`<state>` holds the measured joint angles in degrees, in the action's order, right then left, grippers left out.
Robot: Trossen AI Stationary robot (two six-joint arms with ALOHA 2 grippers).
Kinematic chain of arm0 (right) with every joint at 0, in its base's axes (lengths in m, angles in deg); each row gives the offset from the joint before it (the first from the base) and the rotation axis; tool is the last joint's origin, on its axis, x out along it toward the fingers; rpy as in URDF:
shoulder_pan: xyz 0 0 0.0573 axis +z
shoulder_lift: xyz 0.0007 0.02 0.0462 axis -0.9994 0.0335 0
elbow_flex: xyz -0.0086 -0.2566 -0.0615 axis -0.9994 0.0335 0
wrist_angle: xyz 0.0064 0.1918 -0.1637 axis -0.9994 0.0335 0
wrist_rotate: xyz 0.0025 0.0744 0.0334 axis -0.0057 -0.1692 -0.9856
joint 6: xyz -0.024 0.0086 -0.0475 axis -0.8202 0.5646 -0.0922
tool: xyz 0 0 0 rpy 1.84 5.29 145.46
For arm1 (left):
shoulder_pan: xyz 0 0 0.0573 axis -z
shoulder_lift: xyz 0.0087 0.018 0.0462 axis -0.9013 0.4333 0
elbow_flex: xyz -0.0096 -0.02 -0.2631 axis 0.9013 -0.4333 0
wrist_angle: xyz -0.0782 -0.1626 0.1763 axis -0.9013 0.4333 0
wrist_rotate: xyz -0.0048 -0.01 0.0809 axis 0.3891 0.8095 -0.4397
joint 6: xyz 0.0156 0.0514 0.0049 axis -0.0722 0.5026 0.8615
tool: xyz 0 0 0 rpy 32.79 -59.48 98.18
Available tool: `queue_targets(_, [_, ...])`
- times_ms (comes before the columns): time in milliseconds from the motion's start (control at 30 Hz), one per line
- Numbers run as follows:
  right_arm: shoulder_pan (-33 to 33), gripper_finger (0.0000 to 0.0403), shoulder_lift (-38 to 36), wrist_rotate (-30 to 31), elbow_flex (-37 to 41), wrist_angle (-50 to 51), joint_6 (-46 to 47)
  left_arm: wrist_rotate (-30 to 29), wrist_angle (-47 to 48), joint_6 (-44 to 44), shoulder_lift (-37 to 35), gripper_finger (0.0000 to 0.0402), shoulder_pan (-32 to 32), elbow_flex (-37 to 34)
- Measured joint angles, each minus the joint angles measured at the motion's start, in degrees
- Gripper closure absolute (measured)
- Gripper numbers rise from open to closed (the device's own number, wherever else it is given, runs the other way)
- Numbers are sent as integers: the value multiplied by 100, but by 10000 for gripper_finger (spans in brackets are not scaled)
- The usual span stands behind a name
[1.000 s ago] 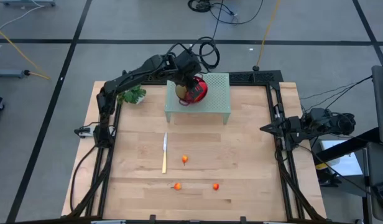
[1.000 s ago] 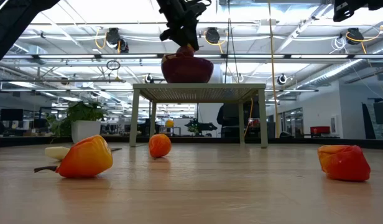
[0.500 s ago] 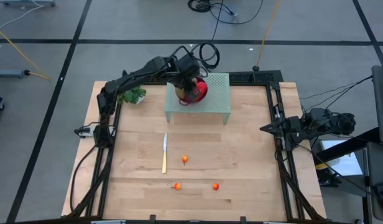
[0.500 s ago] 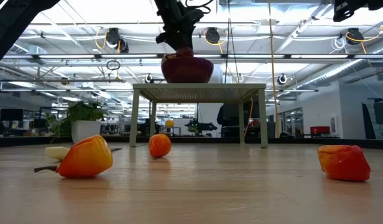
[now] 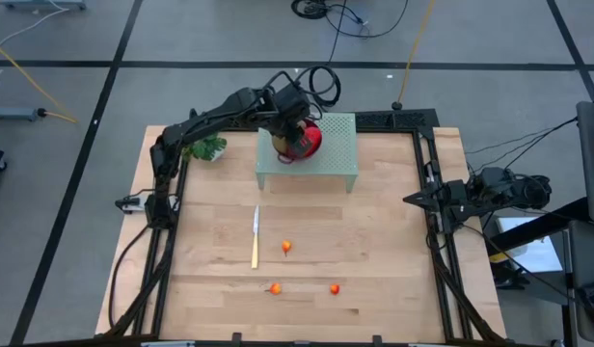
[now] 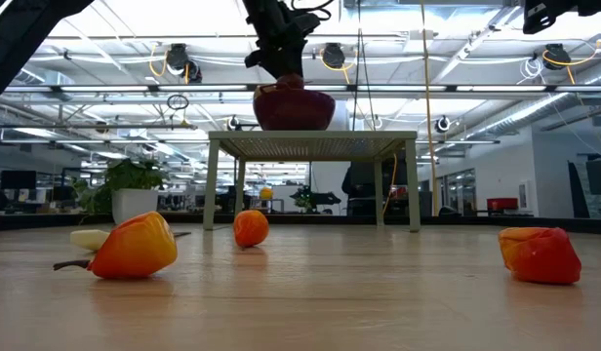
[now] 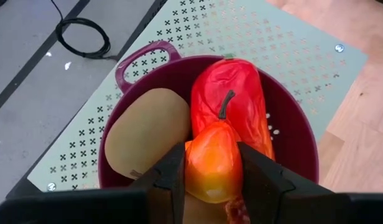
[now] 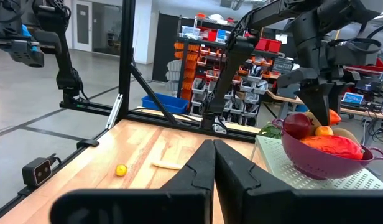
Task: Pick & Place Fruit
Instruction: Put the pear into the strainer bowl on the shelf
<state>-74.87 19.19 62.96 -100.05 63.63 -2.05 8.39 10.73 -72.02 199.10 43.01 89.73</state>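
Grey tiled floor, ceiling lights, storage shelves

Lighting even, bright overhead. Low view backlit by ceiling lamps, strong glare, arm silhouetted; near surface soft, out of focus. High view sharp, faint shadows. Wrist views: own dark jaws blurred.

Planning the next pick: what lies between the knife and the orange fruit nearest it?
Nothing: in the high view, bare wood separates the knife from the small orange fruit.
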Motion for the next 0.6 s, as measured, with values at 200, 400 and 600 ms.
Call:
queue_targets(200, [1,403,0,0,0,0,0,-1,-217,1,0,254,-3,2])
queue_targets(400, [1,403,0,0,0,0,0,1,-250,-1,0,213,-3,2])
queue_targets(600, [0,403,0,0,0,0,15,1,-250,-1,0,199,-3,2])
